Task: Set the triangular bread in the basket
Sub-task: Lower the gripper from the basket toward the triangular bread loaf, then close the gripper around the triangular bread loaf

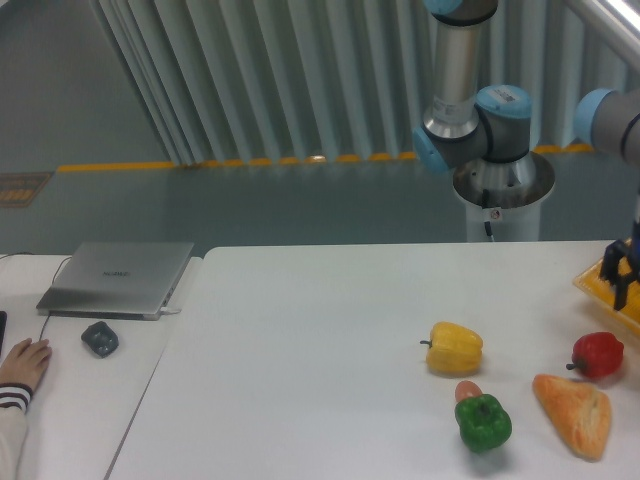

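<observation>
Where the white table (320,330) meets its right edge, the gripper (618,278) hangs over the near corner of the basket (606,290), its two dark fingers pointing down with a gap between them and nothing held. Only a slice of that basket shows (bright yellow plastic with an open lattice wall, cut off by the frame), so its full shape cannot be told.

The triangular bread (575,413) lies flat near the table's front right corner, well apart from the gripper. It is a golden-orange wedge with rounded corners and a rough, crusty surface, its narrow end pointing toward the back left. Just behind it, between bread and basket, sits a glossy red bell pepper (597,354) with its stem turned left. To the bread's left stands a shiny green bell pepper (484,422), and tucked right behind that, touching or nearly so, is a small orange rounded piece (467,390) too hidden to name. A smooth, lobed yellow bell pepper (455,347) rests a little farther back.

On the lower side table at the left lie a closed grey metallic laptop (118,276), a small dark device (99,338) near it, and a person's hand (22,361) in a striped cuff at the left edge.
</observation>
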